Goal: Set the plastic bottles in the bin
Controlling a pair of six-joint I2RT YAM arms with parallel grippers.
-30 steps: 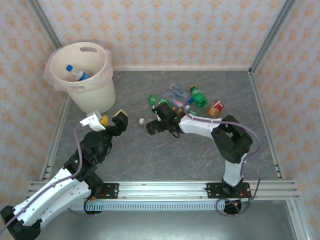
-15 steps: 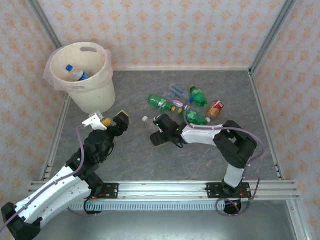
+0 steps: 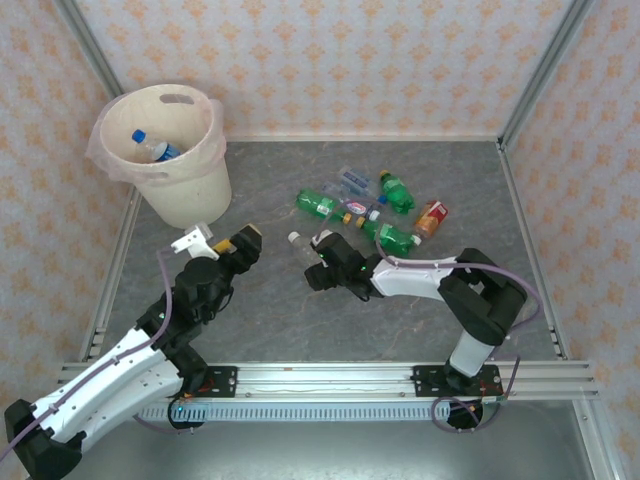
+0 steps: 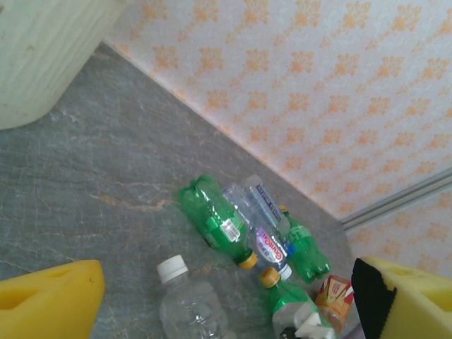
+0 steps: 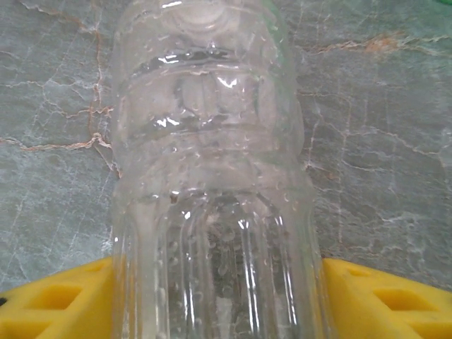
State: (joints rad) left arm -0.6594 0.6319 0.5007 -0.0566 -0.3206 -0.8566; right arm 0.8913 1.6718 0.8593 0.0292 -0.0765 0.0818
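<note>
A clear bottle with a white cap point(image 3: 299, 246) lies on the grey table, apart from the pile. My right gripper point(image 3: 314, 264) is shut on its body; in the right wrist view the bottle point(image 5: 212, 162) stands between the yellow pads point(image 5: 56, 304), which touch both its sides. Several other plastic bottles lie beyond: green ones point(image 3: 318, 205) point(image 3: 397, 192) point(image 3: 393, 237) and clear labelled ones point(image 3: 355, 182). The cream bin point(image 3: 190, 185) stands at the back left with a blue-capped bottle point(image 3: 155, 148) inside. My left gripper point(image 3: 238, 240) hovers open and empty, left of the clear bottle point(image 4: 187, 304).
A red and orange container point(image 3: 431, 217) lies at the right of the pile. Patterned walls and metal posts close in the table on three sides. The bin's wall point(image 4: 35, 56) fills the upper left of the left wrist view.
My right gripper drew back from the pile toward the near side, came down over the clear bottle and closed on it. The left gripper shifted slightly right and narrowed a little.
</note>
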